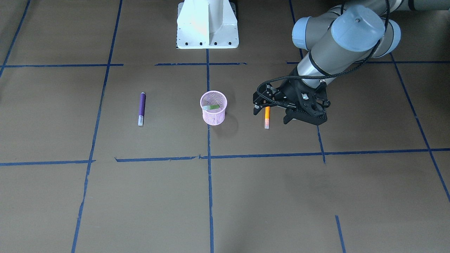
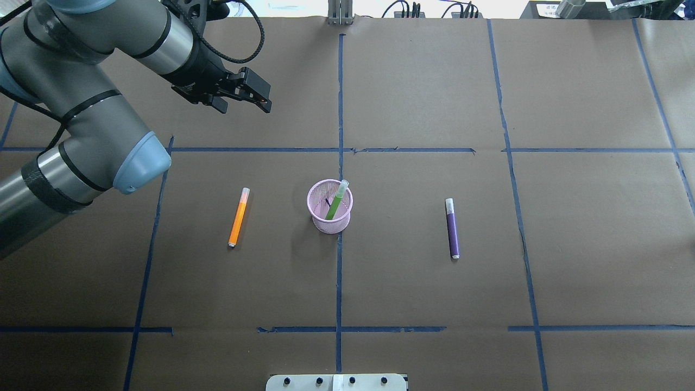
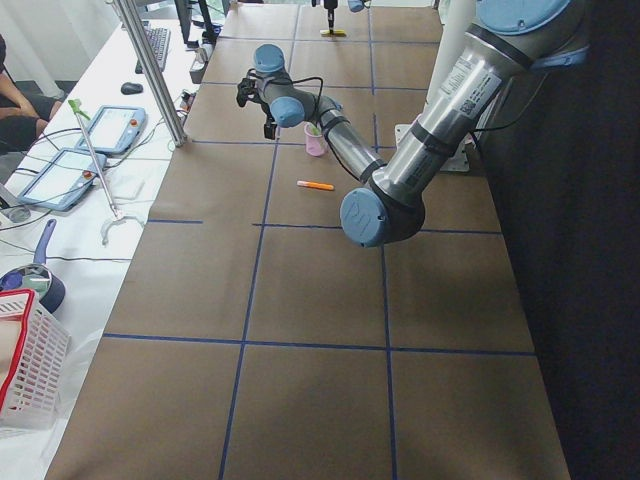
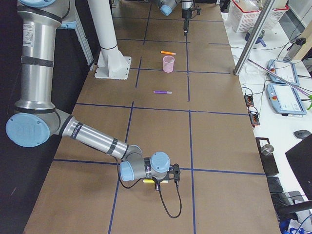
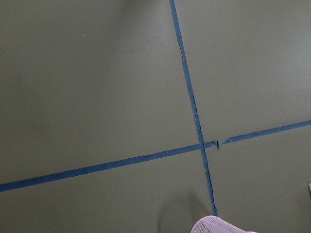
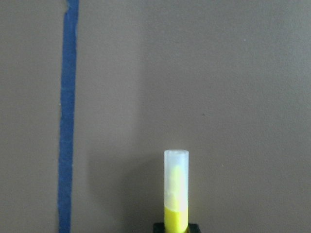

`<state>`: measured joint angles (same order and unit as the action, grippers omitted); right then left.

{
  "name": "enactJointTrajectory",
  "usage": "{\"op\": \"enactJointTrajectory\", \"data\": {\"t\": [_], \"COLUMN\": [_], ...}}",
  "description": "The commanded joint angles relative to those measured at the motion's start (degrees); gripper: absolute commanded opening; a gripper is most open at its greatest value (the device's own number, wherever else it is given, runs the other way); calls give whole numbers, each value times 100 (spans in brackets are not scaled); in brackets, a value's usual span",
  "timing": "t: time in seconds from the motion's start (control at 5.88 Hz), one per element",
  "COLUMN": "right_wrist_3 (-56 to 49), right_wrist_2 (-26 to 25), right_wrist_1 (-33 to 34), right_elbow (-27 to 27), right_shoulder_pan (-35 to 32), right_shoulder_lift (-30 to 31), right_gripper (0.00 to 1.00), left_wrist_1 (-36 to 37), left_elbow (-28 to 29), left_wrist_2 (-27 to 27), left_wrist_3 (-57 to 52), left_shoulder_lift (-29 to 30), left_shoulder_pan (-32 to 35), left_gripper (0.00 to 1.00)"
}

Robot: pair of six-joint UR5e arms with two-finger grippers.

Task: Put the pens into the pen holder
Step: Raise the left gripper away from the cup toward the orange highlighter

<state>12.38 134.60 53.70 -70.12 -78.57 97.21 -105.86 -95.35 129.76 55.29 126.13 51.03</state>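
**Orange pen next, for the left claw**

The green pen (image 2: 336,202) leans in the pink mesh pen holder (image 2: 326,227). The orange pen (image 2: 238,217) lies flat on the bench (image 2: 412,282) on the left arm's side of the holder. The purple pen (image 2: 452,228) lies on the other side. Both are apart from the holder.

Our left claw (image 2: 245,106) hangs spread and empty above the bench, beyond the orange pen, so we judge that pen to be the step in hand. We should:

- come down over the middle of the barrel with the jaws across its width;
- close firmly and lift clear;
- tip the pen upright before lowering it into the holder's free side, since the mesh cup looks light and a nudge could topple it.

The right claw (image 4: 171,175) sits far off at the bench's end. A yellow pen (image 6: 176,194) juts into its wrist view, and its jaws are closing on the pen.
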Motion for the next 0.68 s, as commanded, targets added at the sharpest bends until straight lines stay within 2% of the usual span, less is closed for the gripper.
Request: {"op": "enactJointTrajectory", "data": {"t": [0.0,0.17,0.34,0.51], "right_wrist_3": [2,19,71,333], "right_wrist_2": [31,14,14,31], "right_wrist_1": [0,78,88,209], "right_elbow": [-350,-1023,-1526,-2314], "right_shoulder_pan": [-9,-122,-262,-272], "right_shoulder_lift": [-44,-61,-140,-167], "right_gripper": [0,0,0,0], "left_wrist_1": [30,117,597,1028], "left_elbow": [86,113,87,60], "left_wrist_2": [14,14,-29,-204], "left_wrist_3": [-1,-9,-401,-657], "left_shoulder_lift": [-44,-149,-185,-194], "left_shoulder_pan": [-14,-49,-189,-434], "left_gripper": [100,100,100,100]}}
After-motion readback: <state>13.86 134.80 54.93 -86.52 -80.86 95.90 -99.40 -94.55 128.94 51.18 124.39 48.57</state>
